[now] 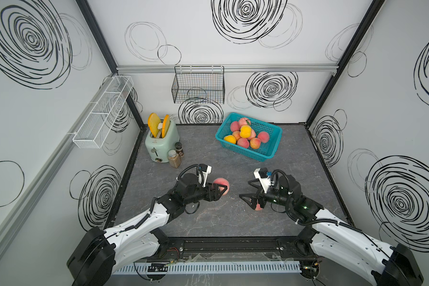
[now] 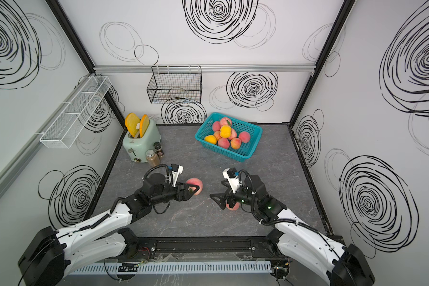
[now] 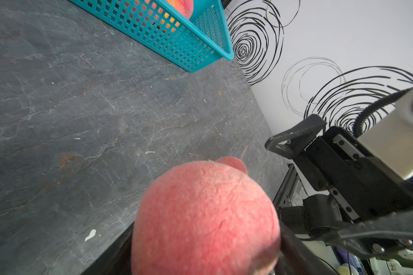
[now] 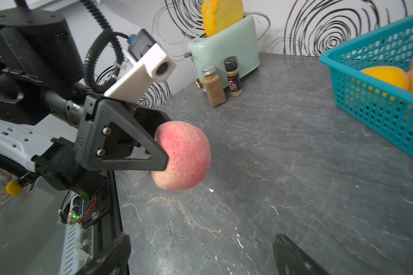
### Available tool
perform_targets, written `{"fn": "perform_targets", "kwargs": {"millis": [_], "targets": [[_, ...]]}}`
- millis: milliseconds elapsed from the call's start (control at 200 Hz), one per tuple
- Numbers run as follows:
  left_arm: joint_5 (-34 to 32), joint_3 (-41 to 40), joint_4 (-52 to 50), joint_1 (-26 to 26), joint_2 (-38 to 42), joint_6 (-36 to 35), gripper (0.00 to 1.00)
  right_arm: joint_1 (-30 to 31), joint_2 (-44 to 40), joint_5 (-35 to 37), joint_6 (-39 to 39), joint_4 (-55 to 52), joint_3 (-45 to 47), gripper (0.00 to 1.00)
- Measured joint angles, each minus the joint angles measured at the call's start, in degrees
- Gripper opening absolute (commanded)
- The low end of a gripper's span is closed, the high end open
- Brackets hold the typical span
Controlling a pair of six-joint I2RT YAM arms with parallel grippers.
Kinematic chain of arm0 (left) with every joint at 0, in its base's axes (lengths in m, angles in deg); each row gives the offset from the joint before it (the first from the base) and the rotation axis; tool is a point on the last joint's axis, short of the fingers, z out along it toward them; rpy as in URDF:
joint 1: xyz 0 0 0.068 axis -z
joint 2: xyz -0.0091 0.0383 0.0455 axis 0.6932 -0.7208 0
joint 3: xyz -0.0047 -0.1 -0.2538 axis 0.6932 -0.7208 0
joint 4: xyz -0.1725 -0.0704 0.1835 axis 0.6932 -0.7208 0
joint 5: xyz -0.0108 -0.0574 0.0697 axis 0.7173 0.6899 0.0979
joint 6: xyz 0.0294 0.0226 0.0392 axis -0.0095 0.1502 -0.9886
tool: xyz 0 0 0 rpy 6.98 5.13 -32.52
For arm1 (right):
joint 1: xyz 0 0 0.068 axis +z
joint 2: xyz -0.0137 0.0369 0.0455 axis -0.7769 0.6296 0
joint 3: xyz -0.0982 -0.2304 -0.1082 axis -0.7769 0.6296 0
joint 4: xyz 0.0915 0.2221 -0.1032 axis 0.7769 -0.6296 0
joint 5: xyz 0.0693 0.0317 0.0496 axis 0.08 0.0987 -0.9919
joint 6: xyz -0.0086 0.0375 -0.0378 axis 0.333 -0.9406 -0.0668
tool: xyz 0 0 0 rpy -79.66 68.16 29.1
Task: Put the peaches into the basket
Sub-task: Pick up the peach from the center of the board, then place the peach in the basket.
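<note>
Jaws of your left gripper (image 1: 221,192) clamp one peach (image 4: 186,157) clear of the worktop (image 1: 208,222). Your right gripper (image 1: 244,189) stands wide open over a second peach (image 2: 233,206). Nine peaches already sit in the basket (image 1: 238,149), so apparently only these two remain.

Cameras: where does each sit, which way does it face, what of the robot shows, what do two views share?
Top views: overhead, front; down on table; left arm, right arm show.
Left wrist: left arm; toward basket, past held peach; right arm shows.
Right wrist: right arm; toward toaster; left arm, own jaws show.
Shared: both wrist views show basket.
</note>
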Motion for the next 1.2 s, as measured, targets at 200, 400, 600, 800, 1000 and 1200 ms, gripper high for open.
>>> {"fn": "perform_targets", "kwargs": {"millis": [200, 400, 600, 800, 1000, 1200], "targets": [[3.8, 0.0, -0.3, -0.2, -0.1, 0.0, 0.71, 5.2, 2.8, 4.3, 4.0, 1.3, -0.5, 0.97], [6.4, 1.1, -1.2, -0.1, -1.4, -1.3, 0.71, 7.7, 5.4, 7.5, 6.9, 1.5, -1.5, 0.97], [7.0, 3.1, -1.7, 1.4, -3.6, -2.3, 0.71, 10.4, 6.8, 9.6, 9.4, 2.4, -2.3, 0.97], [7.0, 5.2, -2.1, 4.2, -5.7, -3.1, 0.71, 11.0, 8.5, 11.6, 10.5, 2.7, -2.5, 0.97], [6.2, 7.3, -2.5, 6.8, -7.2, -4.0, 0.72, 11.0, 9.2, 12.5, 11.3, 3.4, -2.5, 0.97], [4.8, 8.9, -3.3, 8.7, -9.1, -4.8, 0.72, 11.1, 9.2, 13.0, 11.8, 3.8, -2.5, 0.95]]}}
